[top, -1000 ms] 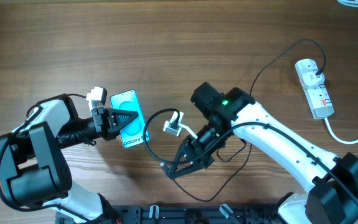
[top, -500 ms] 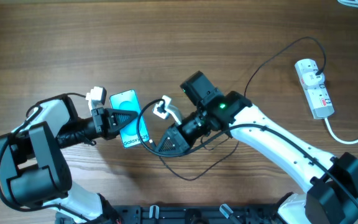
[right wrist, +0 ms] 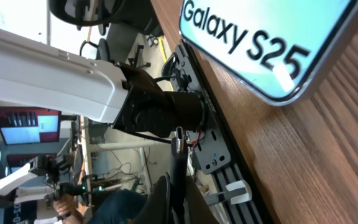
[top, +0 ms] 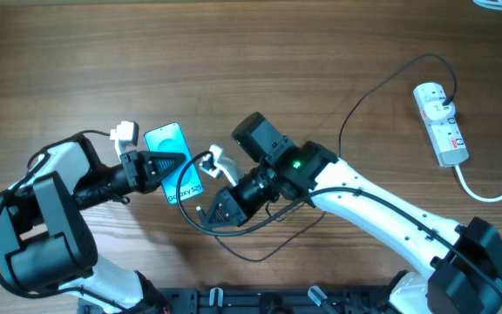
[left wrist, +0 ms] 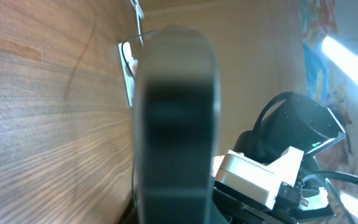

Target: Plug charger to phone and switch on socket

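The phone, cyan screen up, is tilted above the wooden table with my left gripper shut on it. In the left wrist view it is a dark blurred edge. My right gripper is shut on the charger's connector, just below and right of the phone's lower end. The metal tip points toward the "Galaxy S25" screen but is apart from it. The black cable runs to its plug in the socket at the far right.
The socket's thick white cord curls off the right edge. Slack black cable loops under my right arm. A black rail runs along the near table edge.
My right gripper has swung left and down with the connector, from mid-table to beside the phone's lower end. My left gripper has shifted the phone slightly left.
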You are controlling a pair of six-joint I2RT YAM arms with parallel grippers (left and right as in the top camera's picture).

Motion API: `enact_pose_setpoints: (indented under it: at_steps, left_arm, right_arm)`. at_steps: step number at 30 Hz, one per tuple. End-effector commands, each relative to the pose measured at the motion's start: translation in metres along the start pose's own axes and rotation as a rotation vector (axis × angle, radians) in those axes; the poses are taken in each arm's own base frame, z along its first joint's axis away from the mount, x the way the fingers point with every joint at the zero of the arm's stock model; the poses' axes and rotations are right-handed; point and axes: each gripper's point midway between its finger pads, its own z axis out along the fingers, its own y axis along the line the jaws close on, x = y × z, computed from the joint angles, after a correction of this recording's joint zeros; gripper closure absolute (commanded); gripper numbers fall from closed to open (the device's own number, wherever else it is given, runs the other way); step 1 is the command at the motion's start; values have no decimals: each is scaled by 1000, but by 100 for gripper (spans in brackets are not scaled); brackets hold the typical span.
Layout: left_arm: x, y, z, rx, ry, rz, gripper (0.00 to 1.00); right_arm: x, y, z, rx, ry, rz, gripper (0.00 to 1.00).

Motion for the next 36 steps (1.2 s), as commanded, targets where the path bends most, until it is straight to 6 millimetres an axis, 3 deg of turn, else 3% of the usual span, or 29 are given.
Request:
enact_pose_setpoints:
  at_steps: [1, 7, 12, 19, 25, 28, 31, 36]
  left_arm:
    - [-9, -3, -1, 13, -36, 135, 96]
    - [-12, 8, 5, 17, -5, 310, 96]
    - [5, 28, 21, -31, 148, 410, 96]
    - [8, 55, 54, -115, 288, 298, 96]
    - [-17, 95, 69, -390, 234, -16, 96]
    - [-34, 89, 75, -379, 149, -216, 96]
    - [-45, 72, 81, -288, 135, -242, 96]
    - [-46, 53, 78, -307, 93, -222, 96]
  right_arm:
    - [-2, -3, 0, 31, -16, 10, 96]
    - [-2, -4, 0, 38, -17, 4, 96]
    - [-2, -4, 0, 39, -15, -13, 96]
    - [-1, -5, 0, 39, -13, -11, 96]
    - [0, -5, 0, 40, -9, -12, 96]
    - [2, -4, -1, 35, -3, -6, 96]
    - [7, 3, -2, -13, 23, -21, 96]
    - [17, 4, -16, -27, 37, -16, 96]
